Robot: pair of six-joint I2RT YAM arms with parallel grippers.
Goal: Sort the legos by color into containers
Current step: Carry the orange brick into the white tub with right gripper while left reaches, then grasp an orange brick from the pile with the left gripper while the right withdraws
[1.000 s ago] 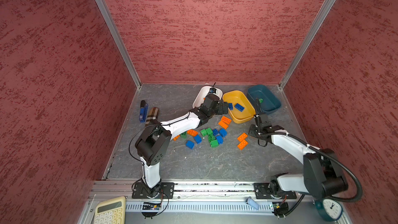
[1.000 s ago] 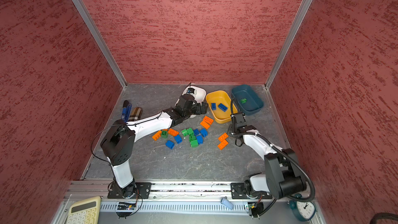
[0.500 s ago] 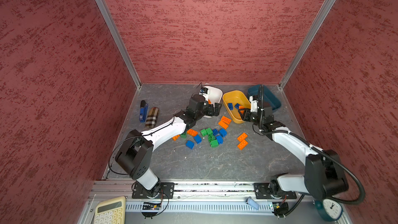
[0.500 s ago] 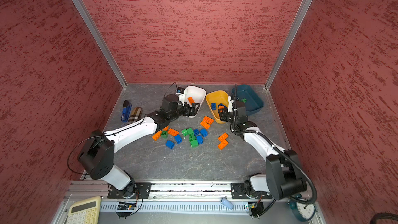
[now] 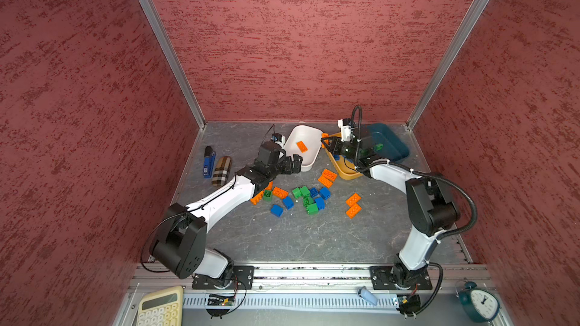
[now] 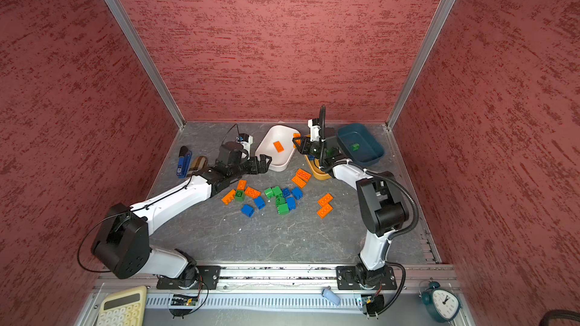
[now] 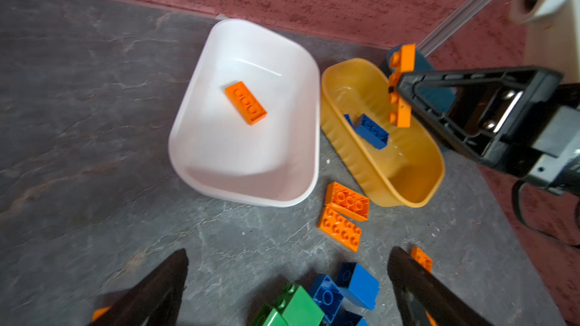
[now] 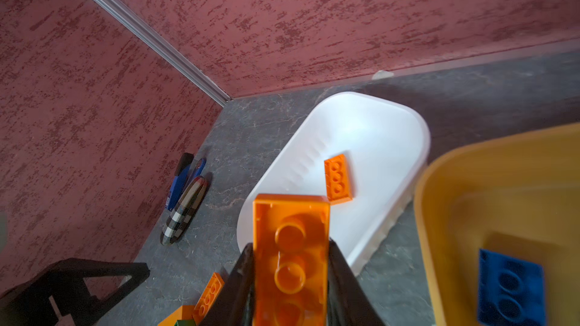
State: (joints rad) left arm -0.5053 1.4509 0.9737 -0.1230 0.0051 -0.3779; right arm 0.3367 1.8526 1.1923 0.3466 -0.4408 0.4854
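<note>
Orange plastic sits clamped between the jaws of the right gripper (image 8: 290, 246) — a flat orange brick (image 8: 292, 224), pinched by its long sides with its hollow underside toward the wrist camera. In both top views it hangs off the table at the back end of the mustard yellow tub (image 5: 346, 174), on the side nearest the white tub (image 5: 309, 133). A second orange brick (image 7: 245, 102) lies flat in the white tub, a blue brick (image 7: 372, 131) in the yellow one, a green brick (image 6: 355, 146) in the dark teal tub (image 6: 367, 156). The left gripper (image 7: 288, 251) hangs empty, jaws spread wide, just in front of the white tub's near wall. On the grey table (image 5: 282, 239) between the two arms lie the loose bricks (image 6: 277, 199), green, blue and orange mixed — two orange ones (image 7: 346, 199) touch beside the yellow tub. A blue-and-black stapler-like object (image 5: 208, 161) and a plaid case (image 5: 222, 170) lie side by side at the left.
</note>
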